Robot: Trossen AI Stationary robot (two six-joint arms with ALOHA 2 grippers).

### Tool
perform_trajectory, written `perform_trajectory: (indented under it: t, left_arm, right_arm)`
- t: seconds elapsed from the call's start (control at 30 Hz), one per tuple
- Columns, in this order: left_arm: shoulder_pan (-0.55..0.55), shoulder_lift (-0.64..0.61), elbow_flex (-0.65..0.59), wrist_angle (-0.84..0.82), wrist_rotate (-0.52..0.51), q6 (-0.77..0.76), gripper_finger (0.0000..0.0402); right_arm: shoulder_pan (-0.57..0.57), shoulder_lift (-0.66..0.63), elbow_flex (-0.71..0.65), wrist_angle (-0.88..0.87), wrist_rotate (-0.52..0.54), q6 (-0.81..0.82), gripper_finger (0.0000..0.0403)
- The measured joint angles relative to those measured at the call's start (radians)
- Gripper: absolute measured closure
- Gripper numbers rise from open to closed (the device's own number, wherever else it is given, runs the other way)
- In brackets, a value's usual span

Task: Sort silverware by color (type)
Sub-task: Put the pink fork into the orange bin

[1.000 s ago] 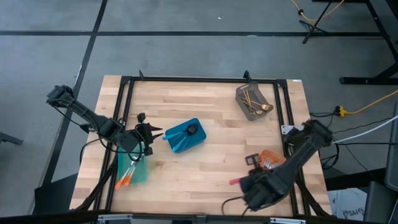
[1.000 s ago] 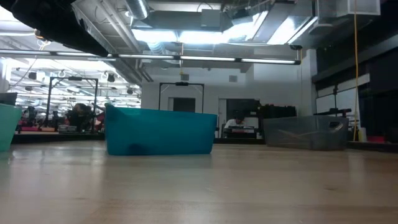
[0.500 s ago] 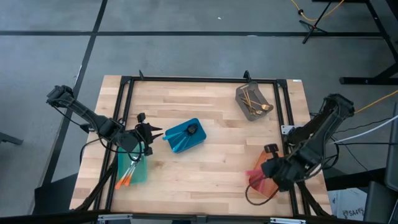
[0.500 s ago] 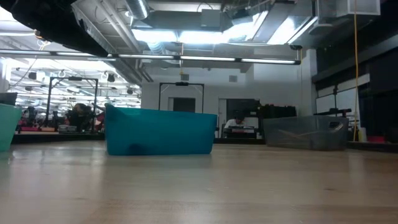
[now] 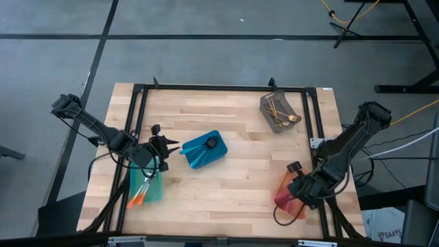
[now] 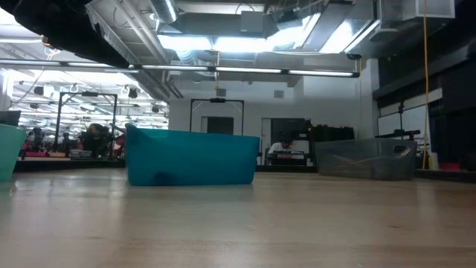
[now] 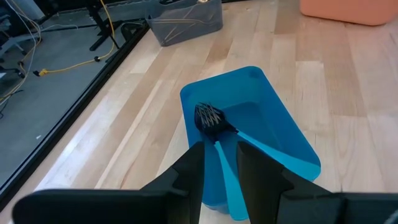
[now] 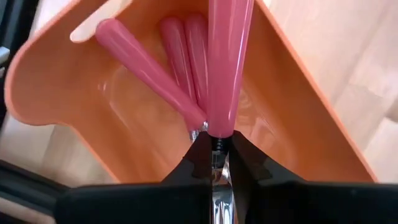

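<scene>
Pink fork [image 8: 224, 62] over orange bin [image 8: 56, 81]
We see R gripper [image 8: 217, 158] clamped on it; L gripper [image 7: 219, 168] parted, nothing held, by blue bin [image 7: 273, 118].

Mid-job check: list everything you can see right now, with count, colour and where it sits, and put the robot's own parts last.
Table: one, light wood, under everything.
Blue bin: one, table centre; holds blue-handled utensils, at least two.
Teal bin: one, left front; holds orange-handled utensils, count unclear.
Grey bin: one, right rear; holds gold utensils, count unclear.
Orange bin: one, right front; three pink-handled utensils lie inside.
Pink-handled utensil: one, gripped at its metal neck over the orange bin.
Left hand: beside the blue bin, fingers apart, holding nothing.
Right hand: over the orange bin, shut on the pink-handled utensil.
</scene>
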Motion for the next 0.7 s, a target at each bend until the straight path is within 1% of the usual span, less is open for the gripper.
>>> perform_trajectory:
  t: [0.13, 0.27, 0.37, 0.7]
  left_arm:
    - [0.000, 0.000, 0.000, 0.000, 0.000, -0.021, 0.0316]
    - [0.000, 0.000, 0.000, 0.000, 0.000, -0.056, 0.0316]
    - [0.000, 0.000, 0.000, 0.000, 0.000, -0.060, 0.0316]
    - [0.000, 0.000, 0.000, 0.000, 0.000, -0.061, 0.0316]
  right_arm:
    - [0.000, 0.000, -0.039, 0.076, 0.000, -0.052, 0.0388]
    - [0.000, 0.000, -0.059, 0.090, 0.000, -0.093, 0.0388]
    - [0.000, 0.000, -0.066, 0.092, -0.001, -0.095, 0.0388]
    - [0.000, 0.000, -0.068, 0.100, -0.055, -0.097, 0.0388]
